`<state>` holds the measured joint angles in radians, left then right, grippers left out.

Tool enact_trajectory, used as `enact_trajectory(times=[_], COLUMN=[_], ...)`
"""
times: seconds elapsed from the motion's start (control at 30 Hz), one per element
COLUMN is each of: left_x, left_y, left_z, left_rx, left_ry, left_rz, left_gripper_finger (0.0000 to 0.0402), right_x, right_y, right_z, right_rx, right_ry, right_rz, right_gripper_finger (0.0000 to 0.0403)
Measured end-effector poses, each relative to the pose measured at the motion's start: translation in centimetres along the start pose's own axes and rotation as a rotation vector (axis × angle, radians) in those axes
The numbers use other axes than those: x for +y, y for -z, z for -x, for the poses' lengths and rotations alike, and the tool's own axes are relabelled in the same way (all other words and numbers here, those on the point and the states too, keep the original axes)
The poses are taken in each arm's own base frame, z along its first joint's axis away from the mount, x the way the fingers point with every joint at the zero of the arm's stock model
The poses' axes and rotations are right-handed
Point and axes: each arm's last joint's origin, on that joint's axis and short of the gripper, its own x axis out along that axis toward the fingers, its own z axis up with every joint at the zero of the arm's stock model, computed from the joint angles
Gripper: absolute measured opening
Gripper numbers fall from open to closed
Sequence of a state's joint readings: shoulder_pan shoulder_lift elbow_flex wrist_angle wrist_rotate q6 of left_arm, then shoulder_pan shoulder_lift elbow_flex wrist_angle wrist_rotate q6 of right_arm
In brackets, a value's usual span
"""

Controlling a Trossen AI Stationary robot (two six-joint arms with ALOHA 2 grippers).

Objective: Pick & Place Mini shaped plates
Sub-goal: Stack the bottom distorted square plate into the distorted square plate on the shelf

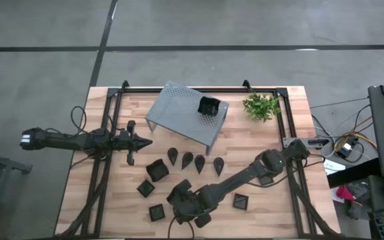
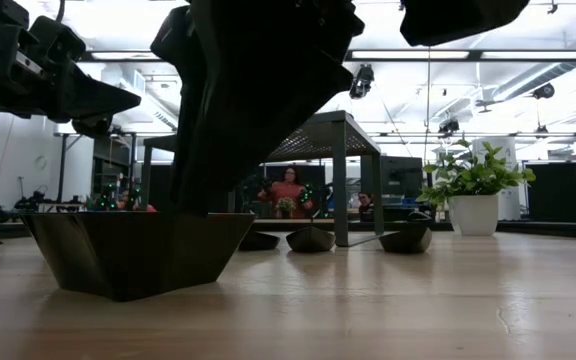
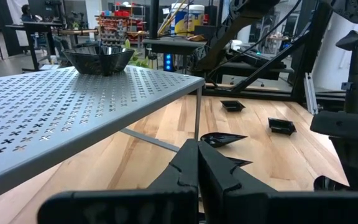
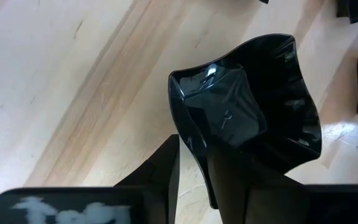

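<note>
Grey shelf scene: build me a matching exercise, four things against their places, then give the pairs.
Things:
1. left gripper
2. right gripper
3. green plant
4. square plate on the shelf

Places:
A. far right corner of the table
B. on top of the grey perforated shelf
C. shut, hovering left of the shelf
D. at a square plate near the front edge, a finger over its rim

Pairs: 1-C, 2-D, 3-A, 4-B

Our left gripper [image 1: 147, 141] pointing along the table from the left side, fingers pressed together, arm stretched level and waiting, our right arm reaching diagonally to the near edge, right gripper [image 4: 194, 171] low, jaws straddling a dish rim
</note>
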<state>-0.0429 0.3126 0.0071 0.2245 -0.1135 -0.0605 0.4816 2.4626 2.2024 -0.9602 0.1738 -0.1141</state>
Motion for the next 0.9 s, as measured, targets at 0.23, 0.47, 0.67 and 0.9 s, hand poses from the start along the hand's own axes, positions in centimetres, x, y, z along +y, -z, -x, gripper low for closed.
enact_trajectory(times=[0.23, 0.47, 0.67, 0.9], left_x=[0.0, 0.0, 0.0, 0.0], left_y=[0.0, 0.0, 0.0, 0.0], left_z=[0.0, 0.0, 0.0, 0.0], left_rx=[0.001, 0.004, 0.003, 0.0], left_ry=[0.0, -0.001, 0.0, 0.0], left_rz=[0.0, 0.0, 0.0, 0.0], left_gripper_finger=[0.0, 0.0, 0.0, 0.0], right_x=[0.1, 0.2, 0.2, -0.1], right_y=[0.2, 0.5, 0.5, -0.2], right_z=[-0.4, -1.0, -0.9, 0.1], right_rx=[0.005, 0.01, 0.009, -0.017], right_ry=[0.0, -0.001, -0.001, 0.011], right_rz=[0.036, 0.037, 0.022, 0.006], right_gripper_finger=[0.0076, 0.006, 0.0031, 0.0009])
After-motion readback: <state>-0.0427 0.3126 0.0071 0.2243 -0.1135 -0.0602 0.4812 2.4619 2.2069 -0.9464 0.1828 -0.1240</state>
